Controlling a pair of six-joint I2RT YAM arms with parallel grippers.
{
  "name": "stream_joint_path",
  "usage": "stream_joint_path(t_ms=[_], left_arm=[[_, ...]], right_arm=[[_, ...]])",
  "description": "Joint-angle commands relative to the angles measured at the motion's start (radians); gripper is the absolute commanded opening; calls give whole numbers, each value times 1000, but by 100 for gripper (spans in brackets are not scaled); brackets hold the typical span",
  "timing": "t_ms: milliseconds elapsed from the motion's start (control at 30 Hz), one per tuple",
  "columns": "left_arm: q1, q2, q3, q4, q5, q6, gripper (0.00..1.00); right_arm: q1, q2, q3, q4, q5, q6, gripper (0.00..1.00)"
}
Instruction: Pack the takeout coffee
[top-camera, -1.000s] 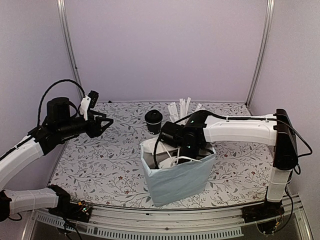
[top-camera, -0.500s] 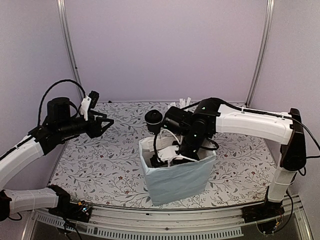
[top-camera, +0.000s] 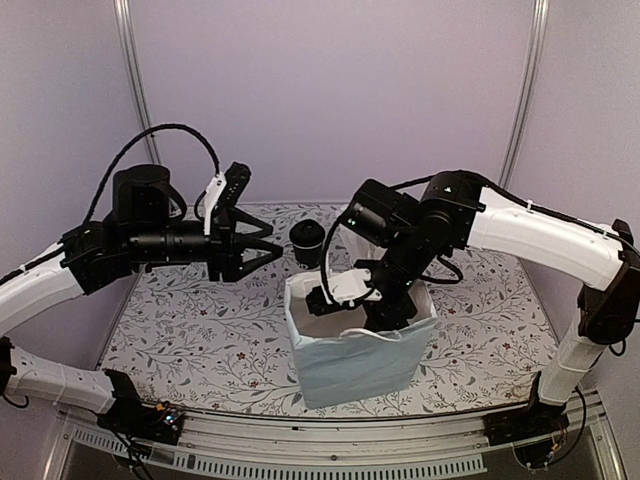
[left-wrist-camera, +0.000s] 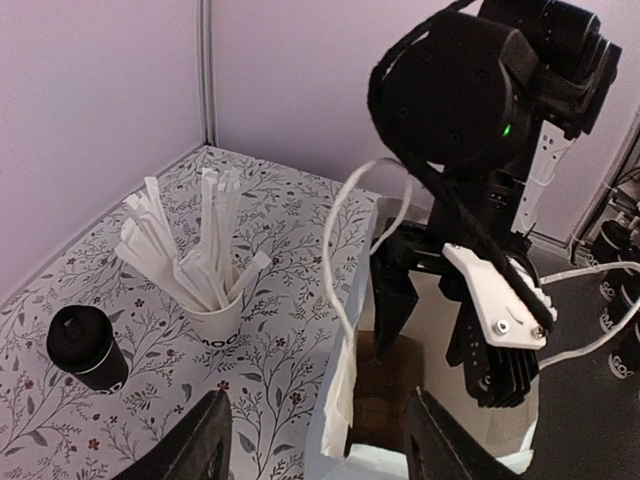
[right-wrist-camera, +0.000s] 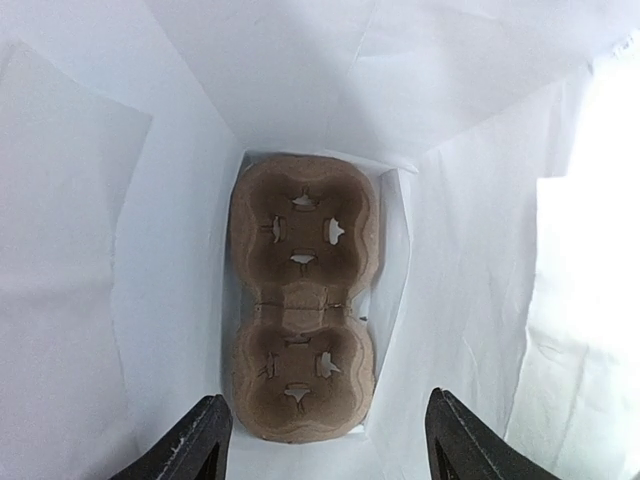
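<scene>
Black paper against the flowered cloth: the coffee cup (top-camera: 306, 242) stands upright, lid on, near the far edge of the table (top-camera: 200, 330), just behind the far left corner of the white paper bag (top-camera: 350, 365). It is not packed yet. The left gripper (top-camera: 262, 248) hangs above the table with its jaws spread wide and nothing between them. The coffee cup sits just past its fingertips and a little toward the far edge, low and to the left in the wrist view. The right gripper (top-camera: 385, 305) is down in the mouth of the bag, jaws also apart and empty, looking straight at a brown cardboard carrier (right-wrist-camera: 300, 310) lying flat on the bottom. So the left arm is plainly the nearer one. I would guess it needs to swing slightly toward the far edge and drop to take the coffee cup from the side, keeping clear of the white cup of wrapped sticks (left-wrist-camera: 215, 320) beside it.
</scene>
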Motion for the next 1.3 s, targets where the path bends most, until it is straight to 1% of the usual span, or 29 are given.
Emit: stream_joint_path(t_ms=[0, 133, 367, 433, 500, 600, 633, 700, 733, 800, 867, 900, 1000, 1133, 1267], left_arm=[[-105, 136, 77, -57, -107, 2, 61], [-154, 260, 136, -81, -196, 29, 59], [-163, 338, 156, -42, -207, 56, 53], [-163, 355, 167, -36, -195, 76, 49], [-163, 367, 181, -39, -177, 87, 42], [-163, 382, 199, -42, -144, 103, 28], [-163, 388, 204, -44, -136, 110, 22], [-164, 405, 215, -55, -131, 118, 5], [-163, 414, 219, -61, -128, 120, 0], [-163, 429, 225, -71, -118, 120, 0], [-164, 428, 227, -77, -115, 116, 0], [-164, 421, 226, -77, -118, 117, 0], [-167, 385, 226, -80, -160, 124, 0], [-172, 317, 232, -118, -237, 151, 0], [-173, 273, 230, -168, -307, 196, 0]], right_arm=[[4, -40, 46, -1, -29, -31, 70], [3, -55, 47, -2, -61, -45, 70], [3, -113, 29, -11, -157, -110, 70], [3, -137, 24, 1, -179, -134, 70], [3, -159, 25, 7, -197, -147, 70], [3, -187, 29, 16, -220, -168, 70], [3, -195, 32, 17, -227, -173, 70], [3, -209, 40, 9, -225, -193, 70], [2, -212, 53, -4, -213, -205, 70], [-7, -218, 84, -13, -171, -221, 69], [-44, -229, 124, -9, -162, -230, 69], [-75, -235, 141, -7, -183, -235, 69], [-178, -262, 172, -23, -307, -251, 69], [-333, -316, 112, 15, -440, -249, 69], [-478, -369, -18, 112, -544, -208, 69]])
